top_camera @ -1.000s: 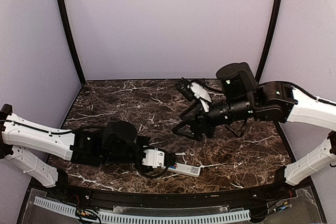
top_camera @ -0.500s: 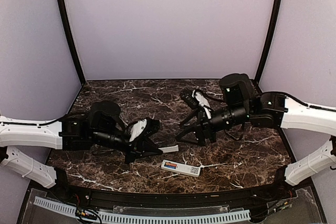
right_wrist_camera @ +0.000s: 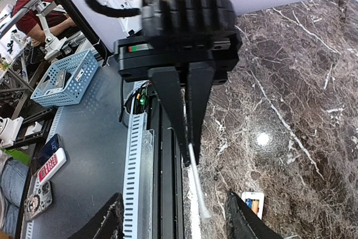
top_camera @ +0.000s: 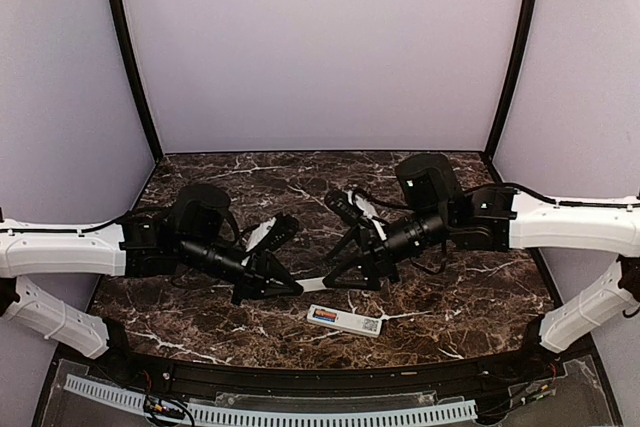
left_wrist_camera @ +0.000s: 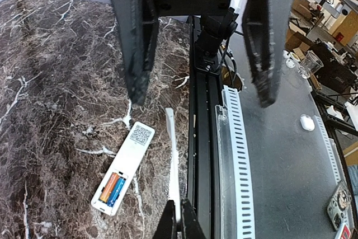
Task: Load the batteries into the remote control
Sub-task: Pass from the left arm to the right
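I see the remote point(top_camera: 345, 320) lying flat on the dark, white-veined marble table point(top_camera: 470, 297) near its front edge, a slim white plastic bar with its back up and the battery bay uncovered; the batteries point(left_wrist_camera: 112, 189), two tiny cylinders, one orange and one blue, sit side by side in that bay, and a square printed label shows farther along the back; the left gripper point(top_camera: 290, 287) is pressed together on a thin flat white cover point(left_wrist_camera: 173, 166), held edge-on above the table just behind the remote; in the left wrist view the cover runs as a narrow strip out from the pinched black tips; the right gripper point(top_camera: 335, 282) faces it from the other side, its black fingers point(left_wrist_camera: 137, 37) spread to either side of the cover's free end, with no contact I can make out; a perforated white rail point(top_camera: 270, 412) runs along the near edge.
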